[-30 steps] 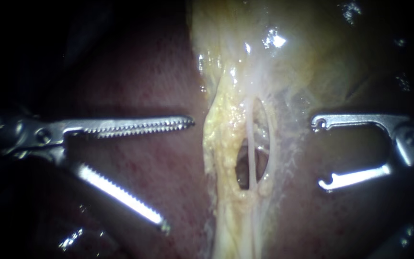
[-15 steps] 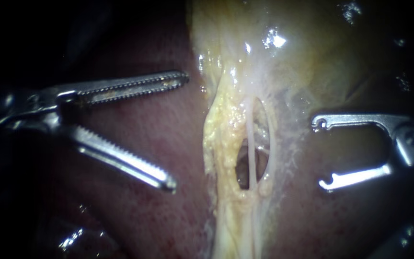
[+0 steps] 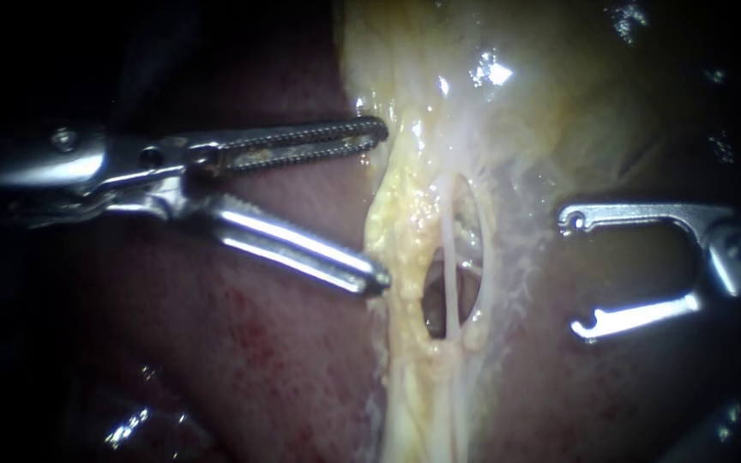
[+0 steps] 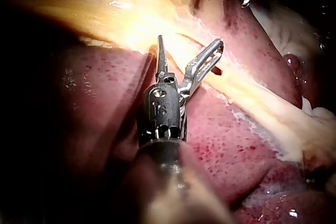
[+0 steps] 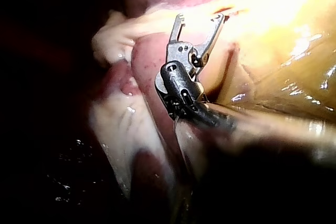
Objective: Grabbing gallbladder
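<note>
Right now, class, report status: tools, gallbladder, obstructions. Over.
Left tool open, tips at the yellow tissue edge. Right tool open, standing off. Gallbladder not gripped. Nothing in the way.

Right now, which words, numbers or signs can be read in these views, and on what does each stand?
Left instrument: one small stamped mark on its wrist, seen in the left wrist view; not quoted here.
Right instrument: no readable mark.
Liver and gallbladder: none.
</note>
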Robot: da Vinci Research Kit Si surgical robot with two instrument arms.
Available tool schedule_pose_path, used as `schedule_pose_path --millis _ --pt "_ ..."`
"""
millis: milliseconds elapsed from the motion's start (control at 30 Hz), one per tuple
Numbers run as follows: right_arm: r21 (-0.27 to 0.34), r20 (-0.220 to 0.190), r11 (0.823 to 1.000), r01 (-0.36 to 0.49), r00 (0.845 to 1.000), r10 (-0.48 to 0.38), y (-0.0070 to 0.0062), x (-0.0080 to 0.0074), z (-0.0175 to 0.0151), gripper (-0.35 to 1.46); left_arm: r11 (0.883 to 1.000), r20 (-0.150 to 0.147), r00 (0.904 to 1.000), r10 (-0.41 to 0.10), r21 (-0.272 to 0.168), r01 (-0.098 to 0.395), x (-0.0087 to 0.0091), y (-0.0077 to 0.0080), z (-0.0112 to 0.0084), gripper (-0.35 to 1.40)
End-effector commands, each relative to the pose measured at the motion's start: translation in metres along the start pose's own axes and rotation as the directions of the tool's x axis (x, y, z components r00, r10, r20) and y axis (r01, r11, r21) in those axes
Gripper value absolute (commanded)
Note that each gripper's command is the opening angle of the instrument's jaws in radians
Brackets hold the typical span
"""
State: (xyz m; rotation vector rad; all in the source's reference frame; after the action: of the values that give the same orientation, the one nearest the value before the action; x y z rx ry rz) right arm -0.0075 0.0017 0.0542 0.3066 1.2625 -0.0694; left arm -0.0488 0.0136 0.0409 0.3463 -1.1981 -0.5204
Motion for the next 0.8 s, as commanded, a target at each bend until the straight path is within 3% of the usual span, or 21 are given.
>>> schedule_pose_path --millis 33,200,400,800 --pt "-0.001 0.0 1.0 -0.001 1.0 0.001 0.0 0.0 0.0 0.59 1.0 -0.003 1.0 0.004 -0.001 -0.004 0.0002 0.0002 0.0001 0.72" --pt "-0.001 0.0 1.0 -0.001 1.0 0.001 0.0 0.0 0.0 0.59 1.0 -0.016 0.9998 -0.013 -0.005 0.012 0.0016 0.0005 0.0007 0.71" --pt "-0.001 0.0 1.0 -0.001 1.0 0.001 0.0 0.0 0.0 0.59 0.999 -0.028 0.9988 -0.04 -0.01 0.04 0.002 0.0006 0.001 0.64" --pt "-0.001 0.0 1.0 -0.001 1.0 0.001 0.0 0.0 0.0 0.59 0.992 -0.021 0.9919 -0.125 -0.031 0.124 0.0019 0.0013 0.002 0.09"
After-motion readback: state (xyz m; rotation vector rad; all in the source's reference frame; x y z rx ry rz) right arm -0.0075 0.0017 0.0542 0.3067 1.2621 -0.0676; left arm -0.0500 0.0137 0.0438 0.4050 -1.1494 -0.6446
